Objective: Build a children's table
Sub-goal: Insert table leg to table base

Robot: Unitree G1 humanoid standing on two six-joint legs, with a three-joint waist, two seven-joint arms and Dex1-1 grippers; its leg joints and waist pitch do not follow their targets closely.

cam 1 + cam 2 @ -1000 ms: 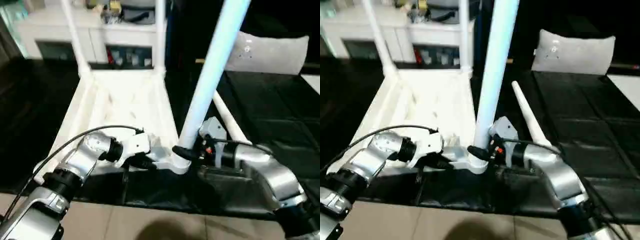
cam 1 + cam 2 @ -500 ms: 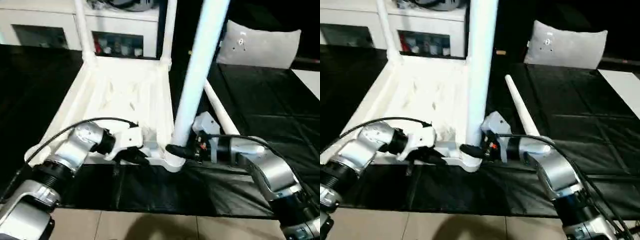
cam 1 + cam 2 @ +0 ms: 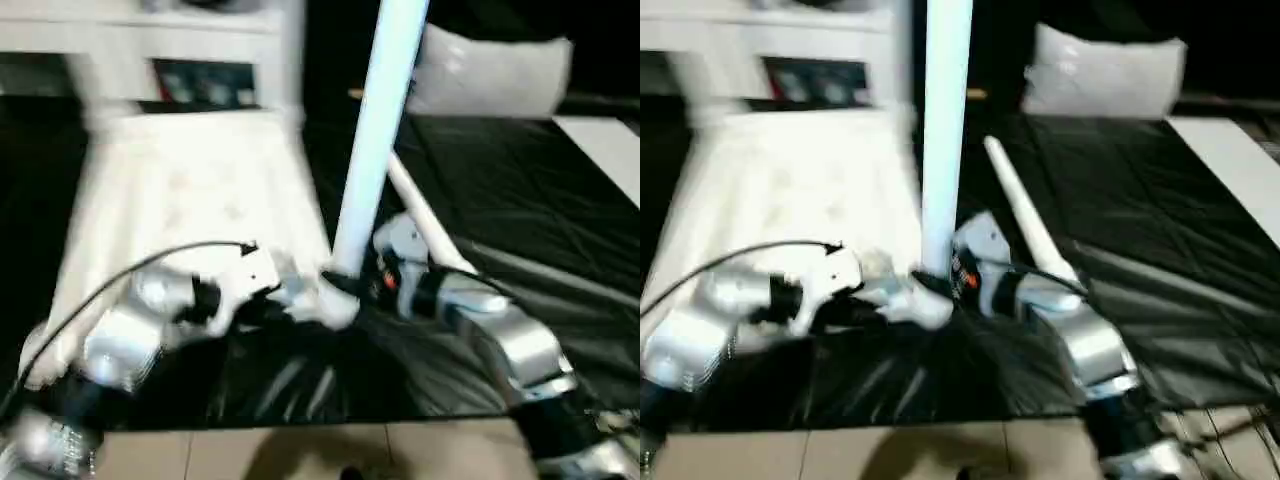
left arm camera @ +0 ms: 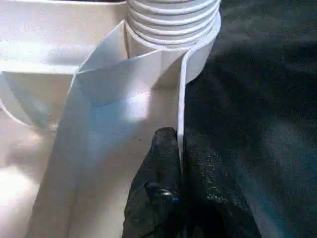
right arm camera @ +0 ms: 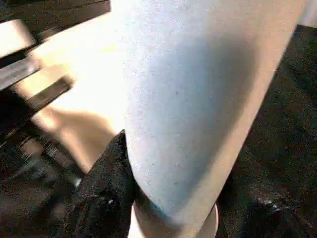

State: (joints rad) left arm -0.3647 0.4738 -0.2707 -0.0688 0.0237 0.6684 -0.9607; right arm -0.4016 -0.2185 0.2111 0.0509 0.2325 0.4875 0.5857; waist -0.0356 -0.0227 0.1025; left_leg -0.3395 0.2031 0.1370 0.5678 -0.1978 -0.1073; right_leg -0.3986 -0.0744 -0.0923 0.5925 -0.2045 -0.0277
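Note:
The white table top [image 3: 170, 190] lies upside down on the black mat, ribbed side up. A white leg [image 3: 375, 130] stands upright in its near right corner socket [image 3: 338, 306]. My right gripper [image 3: 345, 285] is shut on the base of this leg [image 5: 198, 99], one black finger [image 5: 106, 198] on each side. My left gripper [image 3: 278, 300] is shut on the top's thin near rim [image 4: 181, 99], right beside the ribbed socket [image 4: 171, 20]. Another leg [image 3: 425, 225] lies loose on the mat behind my right arm. A blurred leg [image 3: 292, 60] rises at the far right corner.
A grey-white cushion [image 3: 490, 75] lies at the back right on the black mat [image 3: 520, 190]. A white cabinet [image 3: 150, 40] stands behind the table top. Light floor tiles [image 3: 300, 455] run along the mat's near edge. A black cable [image 3: 150, 262] arcs over my left forearm.
The whole picture has shifted and blurred, so the camera has moved. Both grippers keep their holds. The gripped leg looks a little closer to upright than a second ago.

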